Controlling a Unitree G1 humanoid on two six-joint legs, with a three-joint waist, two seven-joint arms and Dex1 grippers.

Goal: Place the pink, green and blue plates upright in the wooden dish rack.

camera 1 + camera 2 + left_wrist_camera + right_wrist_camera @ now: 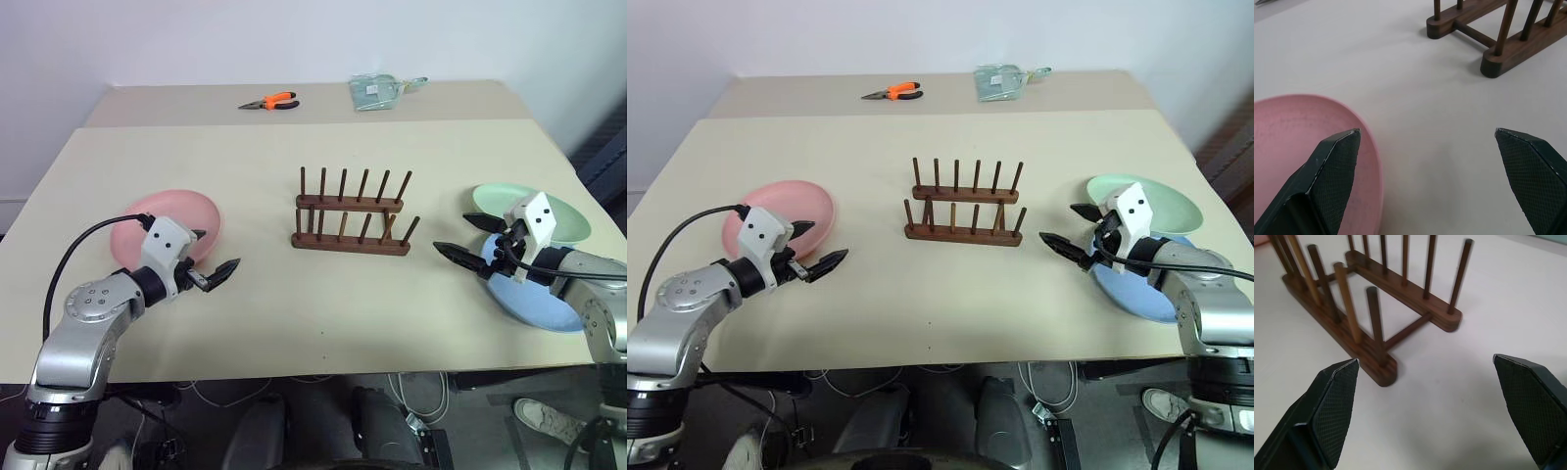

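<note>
The dark wooden dish rack (351, 220) stands empty in the middle of the table, its pegs upright. The pink plate (181, 220) lies to its left. My left gripper (217, 251) hovers open at that plate's near right rim, one fingertip (1337, 161) over the pink plate (1298, 127). On the right, the green plate (573, 220) overlaps the far edge of the blue plate (534, 304). My right gripper (453, 233) is open just left of these two, pointing at the rack's end (1376, 357), nothing between its fingers.
Orange-handled pliers (271, 101) and a pale green packet (377, 91) lie on the far table surface behind the rack. The beige tabletop (323, 304) ends at a front edge close below both arms. Bare table lies between each gripper and the rack.
</note>
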